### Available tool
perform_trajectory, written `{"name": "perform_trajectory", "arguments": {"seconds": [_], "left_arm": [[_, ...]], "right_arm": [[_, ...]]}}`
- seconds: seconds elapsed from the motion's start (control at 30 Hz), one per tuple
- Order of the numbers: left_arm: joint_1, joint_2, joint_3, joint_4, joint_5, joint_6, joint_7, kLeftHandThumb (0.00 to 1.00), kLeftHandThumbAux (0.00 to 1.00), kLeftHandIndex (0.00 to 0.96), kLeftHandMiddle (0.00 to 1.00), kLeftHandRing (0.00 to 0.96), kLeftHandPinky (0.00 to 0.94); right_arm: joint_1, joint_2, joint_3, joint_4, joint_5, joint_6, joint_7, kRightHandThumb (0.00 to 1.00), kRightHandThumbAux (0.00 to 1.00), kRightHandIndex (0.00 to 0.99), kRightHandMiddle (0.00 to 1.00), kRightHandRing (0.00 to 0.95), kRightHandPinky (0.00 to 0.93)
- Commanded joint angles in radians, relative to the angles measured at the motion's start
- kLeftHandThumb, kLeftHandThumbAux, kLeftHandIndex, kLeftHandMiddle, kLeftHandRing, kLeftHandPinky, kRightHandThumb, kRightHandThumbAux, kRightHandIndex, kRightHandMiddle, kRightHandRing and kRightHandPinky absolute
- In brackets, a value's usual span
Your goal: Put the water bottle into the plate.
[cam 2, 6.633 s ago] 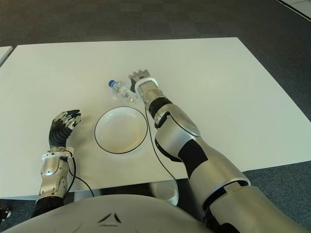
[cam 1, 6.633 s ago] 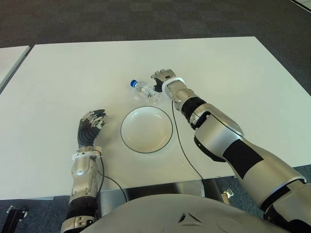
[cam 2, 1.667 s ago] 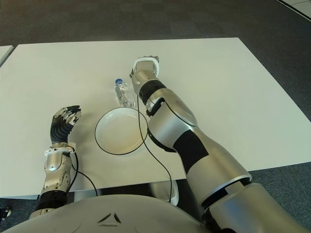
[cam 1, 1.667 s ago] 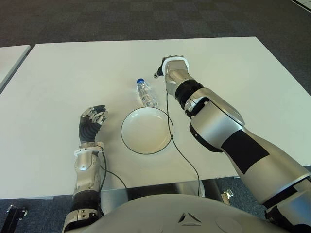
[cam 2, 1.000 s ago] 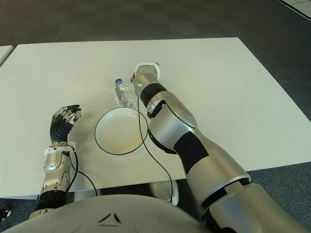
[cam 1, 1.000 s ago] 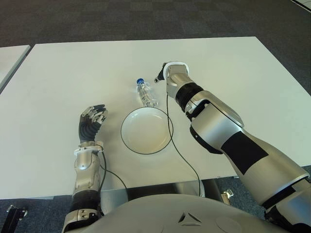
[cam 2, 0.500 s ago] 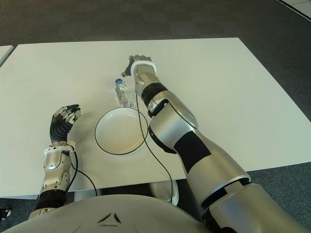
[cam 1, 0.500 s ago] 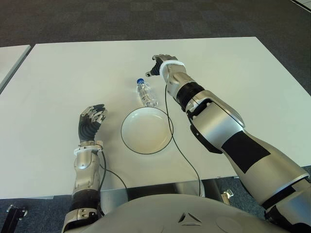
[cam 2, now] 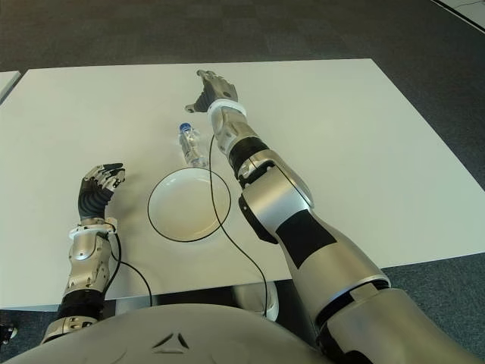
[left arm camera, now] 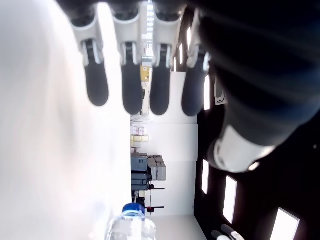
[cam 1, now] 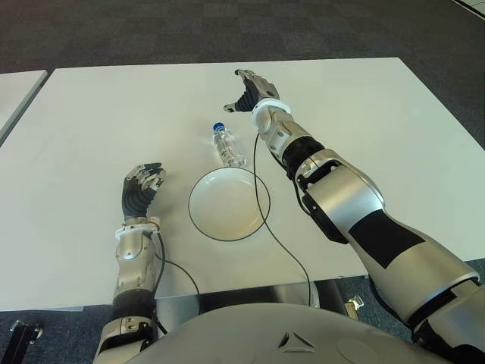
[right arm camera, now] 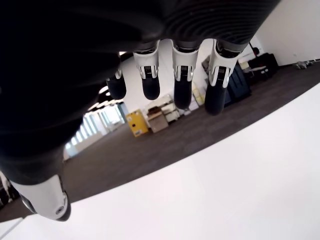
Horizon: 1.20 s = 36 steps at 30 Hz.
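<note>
Beyond plate (cam 1: 229, 203), water bottle (cam 1: 227, 145) lies apart from empty right robot hand (cam 1: 250, 91).

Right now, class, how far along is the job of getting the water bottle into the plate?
Nothing is finished: the water bottle lies on the table just beyond the plate, which holds nothing. The right hand hovers open past the bottle; the left hand shows left of the plate. Grasping, lifting and placing remain.

We see a big white table (cam 1: 114, 114) on dark grey carpet (cam 1: 151, 30). Another white table (cam 1: 15, 87) stands left of it.
</note>
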<state>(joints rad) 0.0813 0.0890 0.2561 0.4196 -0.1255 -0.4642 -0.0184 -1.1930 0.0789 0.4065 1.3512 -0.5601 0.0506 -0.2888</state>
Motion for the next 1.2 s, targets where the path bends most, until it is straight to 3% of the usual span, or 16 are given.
{"name": "perform_trajectory", "arguments": {"seconds": [0.03, 0.27, 0.53, 0.87, 1.2], "left_arm": [[-0.011, 0.006, -0.003, 0.033, 0.010, -0.006, 0.000, 0.700, 0.722, 0.411, 0.342, 0.341, 0.375], [-0.019, 0.010, -0.004, 0.065, 0.011, -0.034, -0.009, 0.696, 0.723, 0.410, 0.337, 0.344, 0.380], [-0.020, 0.004, -0.010, 0.037, -0.003, -0.026, -0.023, 0.694, 0.723, 0.409, 0.325, 0.336, 0.376], [0.001, -0.004, -0.018, -0.013, 0.004, -0.014, -0.017, 0.696, 0.723, 0.409, 0.325, 0.322, 0.353], [0.023, -0.008, -0.028, -0.041, 0.014, -0.013, -0.010, 0.699, 0.723, 0.410, 0.317, 0.313, 0.353]], "right_arm": [[0.051, -0.020, -0.011, -0.003, 0.006, -0.091, -0.042, 0.215, 0.727, 0.065, 0.134, 0.151, 0.239], [0.065, -0.030, 0.002, -0.002, -0.009, -0.143, -0.071, 0.236, 0.765, 0.110, 0.169, 0.184, 0.253], [0.028, -0.018, 0.000, -0.011, -0.005, -0.132, -0.046, 0.217, 0.744, 0.096, 0.154, 0.176, 0.235], [-0.018, 0.010, -0.028, -0.024, 0.032, -0.097, 0.055, 0.118, 0.649, 0.020, 0.063, 0.092, 0.158], [-0.066, 0.048, -0.047, -0.036, 0.053, -0.040, 0.150, 0.182, 0.498, 0.000, 0.001, 0.010, 0.105]]}}
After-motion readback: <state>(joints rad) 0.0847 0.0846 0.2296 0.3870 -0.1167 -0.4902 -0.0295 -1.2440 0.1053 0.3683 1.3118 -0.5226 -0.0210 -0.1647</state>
